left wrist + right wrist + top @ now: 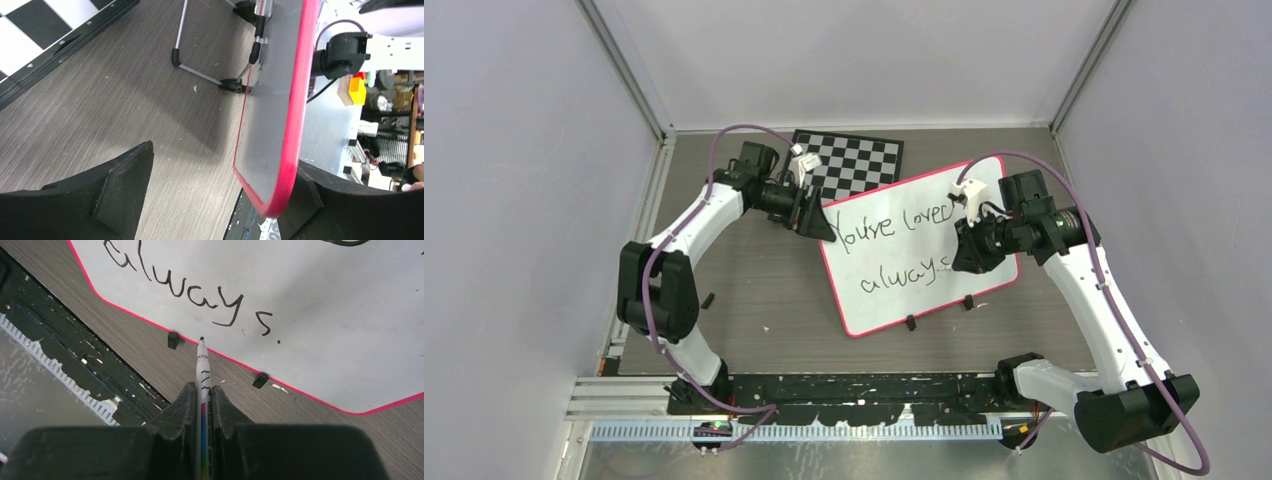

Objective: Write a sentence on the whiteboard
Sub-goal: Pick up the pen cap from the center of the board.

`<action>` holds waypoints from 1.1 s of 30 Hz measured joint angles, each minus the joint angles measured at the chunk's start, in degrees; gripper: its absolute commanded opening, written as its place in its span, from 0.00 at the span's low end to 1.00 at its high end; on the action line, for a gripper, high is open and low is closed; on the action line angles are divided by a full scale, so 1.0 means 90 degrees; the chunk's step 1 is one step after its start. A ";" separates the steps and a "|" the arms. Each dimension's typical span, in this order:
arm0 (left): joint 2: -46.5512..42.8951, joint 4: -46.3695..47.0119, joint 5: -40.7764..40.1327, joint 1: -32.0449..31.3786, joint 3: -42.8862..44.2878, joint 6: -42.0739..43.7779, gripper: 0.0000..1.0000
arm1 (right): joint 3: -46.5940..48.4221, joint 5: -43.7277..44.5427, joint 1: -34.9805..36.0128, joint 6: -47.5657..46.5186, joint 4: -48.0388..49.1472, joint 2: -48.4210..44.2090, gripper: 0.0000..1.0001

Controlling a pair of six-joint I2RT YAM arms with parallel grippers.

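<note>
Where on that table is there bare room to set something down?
Bare wood lies between the left arm and the left edge of the whiteboard, and in the strip between its near edge and the black base rail. Crowded where the left gripper, checkerboard and board corner meet.

White arms (704,215) with black joints, purple cables (754,126), black fingers (120,195).
</note>
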 measured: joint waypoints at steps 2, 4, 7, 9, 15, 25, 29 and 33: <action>-0.0032 -0.0002 -0.0022 0.0129 0.0000 -0.0015 0.85 | 0.0000 -0.0095 0.0000 0.0073 0.0012 0.0000 0.00; -0.0114 -0.0002 -0.0015 0.0313 -0.0002 -0.0027 0.85 | 0.0000 -0.0209 0.0000 0.0138 0.0053 0.0000 0.00; -0.0372 -0.0017 0.0051 0.0743 -0.0002 -0.0017 0.85 | 0.0000 -0.0374 0.0000 0.0236 0.0134 0.0012 0.00; -0.0578 -0.0143 0.0168 0.1178 0.0024 0.0073 0.83 | 0.0027 -0.0493 0.0000 0.0291 0.0153 0.0046 0.00; -0.0835 -0.1513 0.0097 0.2776 0.0459 0.1671 0.77 | 0.0083 -0.0833 0.0000 0.0476 0.0287 0.0134 0.00; -0.0559 -0.3949 -0.1316 0.4733 0.0517 0.4957 0.65 | 0.0051 -0.1188 0.0000 0.0597 0.0384 0.0333 0.00; -0.0600 -0.3888 -0.2382 0.4986 -0.0597 0.5629 0.61 | 0.0051 -0.1236 0.0000 0.0590 0.0379 0.0330 0.00; -0.0828 -0.3684 -0.3089 0.4942 -0.1676 0.5926 0.57 | 0.0051 -0.1294 0.0000 0.0566 0.0367 0.0330 0.00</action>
